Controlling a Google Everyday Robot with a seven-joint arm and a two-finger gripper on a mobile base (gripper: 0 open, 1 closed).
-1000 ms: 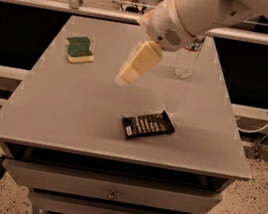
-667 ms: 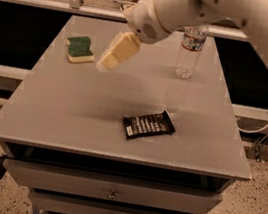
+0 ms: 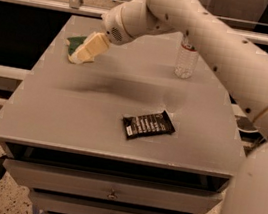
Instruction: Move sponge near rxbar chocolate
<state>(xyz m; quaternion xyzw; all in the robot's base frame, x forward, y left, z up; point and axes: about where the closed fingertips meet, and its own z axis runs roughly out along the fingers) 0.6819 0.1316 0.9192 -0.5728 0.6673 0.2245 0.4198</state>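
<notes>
The sponge [image 3: 75, 45], dark green top over pale yellow foam, lies at the far left of the grey table [image 3: 72, 114]. My gripper [image 3: 86, 52] hangs right over it at the end of the white arm and covers most of it. The rxbar chocolate [image 3: 148, 124], a dark wrapper with white lettering, lies flat near the table's front, right of centre, well apart from the sponge.
A clear plastic water bottle [image 3: 186, 60] stands at the back right of the table, partly behind the arm. Drawers [image 3: 110, 194] sit under the tabletop. A metal railing runs behind the table.
The arm has swung left across the table, carrying the gripper from near the middle to over the sponge. The sponge, bar and bottle have not moved.
</notes>
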